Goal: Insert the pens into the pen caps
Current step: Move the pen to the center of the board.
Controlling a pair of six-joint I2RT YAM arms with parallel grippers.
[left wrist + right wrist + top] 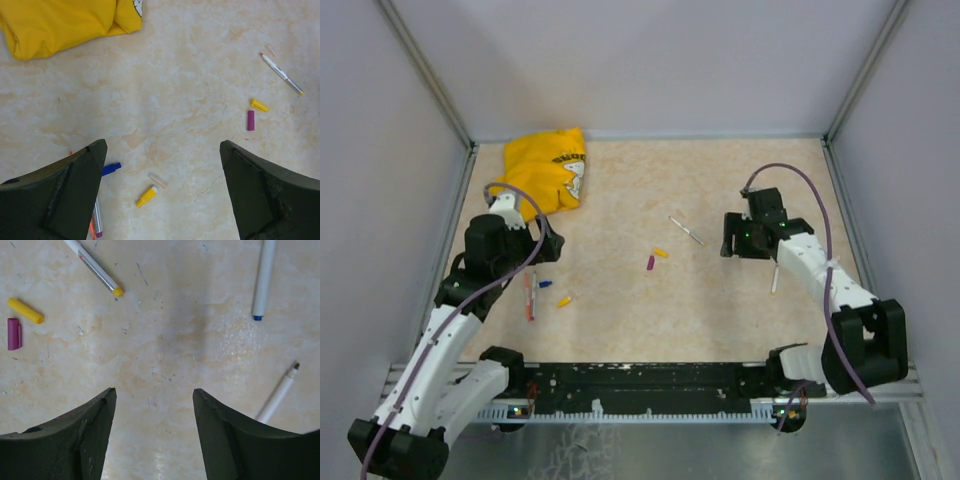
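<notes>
Pens: thin white/grey barrels; caps: short stubs. R wrist view gives tip colours the top view blurs: yellow-tipped pen (95,267), blue-tipped pen (263,277), and brown-tipped pen (277,392) just beside that pincer's R finger. L wrist view alone shows a clear stub (158,180) touching a yellow cap (146,196), w/ blue cap (111,168) near the L finger. Top view shows the orange-red pen (528,297) whole, by L arm. Purple cap (13,333) lies mid-surface (620,190), betw. both pincers. Left pincer (162,147) wide, holding nothing; right pincer (154,392) wide, holding nothing.
</notes>
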